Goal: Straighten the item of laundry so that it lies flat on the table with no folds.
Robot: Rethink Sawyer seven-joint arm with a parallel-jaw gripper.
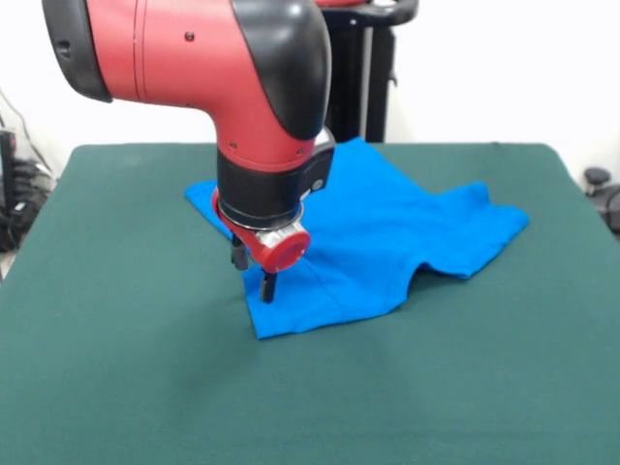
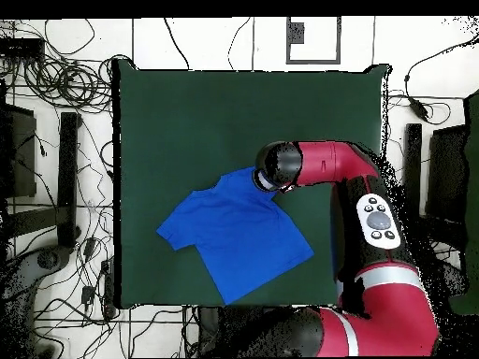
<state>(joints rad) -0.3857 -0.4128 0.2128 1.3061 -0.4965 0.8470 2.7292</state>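
Observation:
The bright blue T-shirt (image 1: 387, 232) lies spread across the middle of the dark green table (image 1: 116, 378), with a sleeve pointing right and a small raised wrinkle on its near hem. My gripper (image 1: 254, 272) points down at the shirt's left edge, close to its near-left corner. The fingers stand apart and hold nothing; both fingertips are a little above the cloth. In the overhead view the shirt (image 2: 234, 232) lies in the table's (image 2: 187, 112) lower middle, and the arm's wrist (image 2: 278, 166) covers its upper corner and hides the gripper.
The arm's red and black body (image 1: 223, 68) hangs over the far left part of the shirt. The black pedestal (image 1: 373, 68) stands behind the table. Cables (image 2: 56, 75) and dark stands (image 2: 37, 215) surround the table on the floor.

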